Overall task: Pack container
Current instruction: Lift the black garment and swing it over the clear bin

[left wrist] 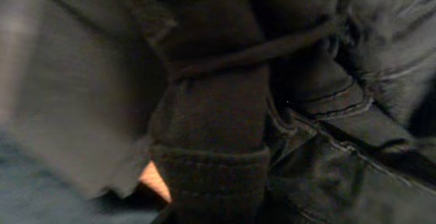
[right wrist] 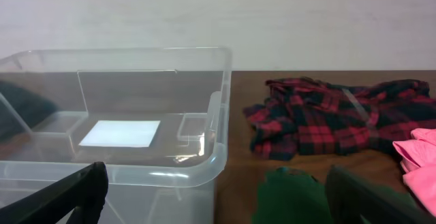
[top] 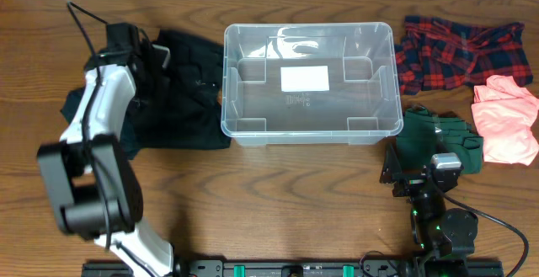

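The container [top: 227,100], a clear plastic tub with a white label on its bottom, stands empty at the table's middle. A black garment [top: 185,100] lies crumpled to its left. My left gripper [top: 156,58] is down on that garment's upper part. In the left wrist view bunched black cloth [left wrist: 218,115] fills the frame and hides the fingers, so the gripper is shut on it. My right gripper [top: 421,174] sits near the front right, open and empty, at the near edge of a dark green garment [top: 438,138]. It faces the container's corner [right wrist: 204,169].
A red plaid shirt [top: 459,54] lies at the back right, with a pink garment [top: 505,117] in front of it. In the right wrist view the green cloth [right wrist: 289,197], the plaid [right wrist: 327,115] and the pink [right wrist: 419,159] lie right of the tub.
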Controlling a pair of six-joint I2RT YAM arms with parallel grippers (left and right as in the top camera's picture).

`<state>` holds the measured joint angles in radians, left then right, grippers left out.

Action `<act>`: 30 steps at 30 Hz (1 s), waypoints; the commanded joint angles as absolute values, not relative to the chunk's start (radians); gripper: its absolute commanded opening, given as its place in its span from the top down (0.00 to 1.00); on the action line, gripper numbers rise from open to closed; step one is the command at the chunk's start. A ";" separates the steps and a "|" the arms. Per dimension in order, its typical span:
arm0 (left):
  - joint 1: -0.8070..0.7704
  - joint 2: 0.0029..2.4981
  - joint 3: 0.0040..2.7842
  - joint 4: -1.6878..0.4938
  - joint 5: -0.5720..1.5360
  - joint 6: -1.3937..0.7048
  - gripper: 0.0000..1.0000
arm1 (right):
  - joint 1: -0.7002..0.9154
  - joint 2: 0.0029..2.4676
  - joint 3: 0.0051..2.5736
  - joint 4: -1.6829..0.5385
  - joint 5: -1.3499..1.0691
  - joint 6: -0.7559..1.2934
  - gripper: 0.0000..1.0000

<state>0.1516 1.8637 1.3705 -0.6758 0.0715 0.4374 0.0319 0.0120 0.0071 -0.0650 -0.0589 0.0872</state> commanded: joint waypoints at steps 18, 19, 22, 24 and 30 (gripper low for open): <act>0.142 1.392 1.506 -0.513 0.249 -0.129 0.94 | 0.023 0.007 0.006 -0.068 -0.059 0.096 0.01; 0.136 1.390 1.523 -0.510 0.263 -0.167 0.94 | 0.023 0.007 0.006 -0.068 -0.059 0.096 0.01; 0.091 1.391 1.589 -0.510 0.284 -0.295 0.94 | 0.023 0.007 0.006 -0.068 -0.059 0.096 0.01; 0.047 1.392 1.617 -0.508 0.284 -0.347 0.94 | 0.023 0.007 0.006 -0.068 -0.059 0.096 0.01; -0.073 1.410 1.623 -0.535 0.286 -0.500 0.94 | 0.023 0.007 0.006 -0.069 -0.059 0.096 0.01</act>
